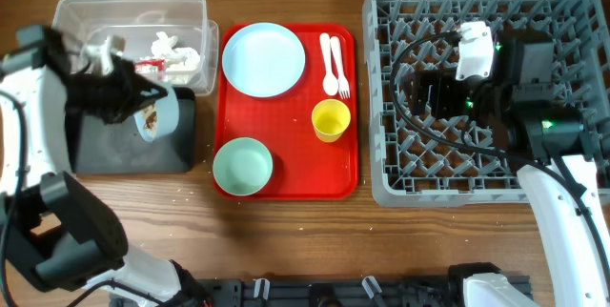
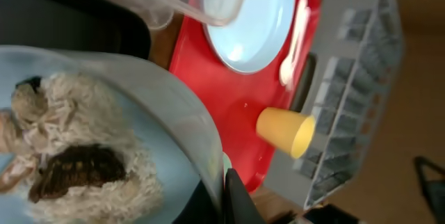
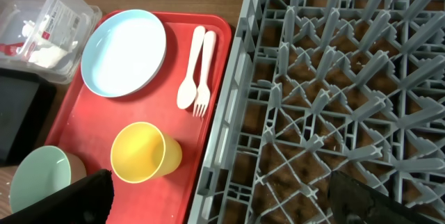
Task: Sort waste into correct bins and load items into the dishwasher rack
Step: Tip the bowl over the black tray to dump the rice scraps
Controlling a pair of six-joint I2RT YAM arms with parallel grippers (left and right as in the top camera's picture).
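Note:
My left gripper (image 1: 143, 107) is shut on the rim of the pale blue bowl (image 1: 152, 116) and holds it tilted over the black tray (image 1: 133, 150). The left wrist view shows rice-like scraps (image 2: 90, 175) with dark bits inside the pale blue bowl (image 2: 146, 113). The clear tub (image 1: 133, 30) holds white tissue and a red wrapper. On the red tray (image 1: 286, 178) lie the pale blue plate (image 1: 264, 59), spoon and fork (image 1: 334, 64), yellow cup (image 1: 331, 119) and mint bowl (image 1: 242, 167). My right gripper (image 3: 219, 196) is open and empty above the grey rack (image 1: 562, 21).
The rack (image 3: 334, 78) has upright pegs and nothing loaded in it. The red tray (image 3: 76, 113) sits close against the rack's left wall. Bare wooden table lies in front of the trays.

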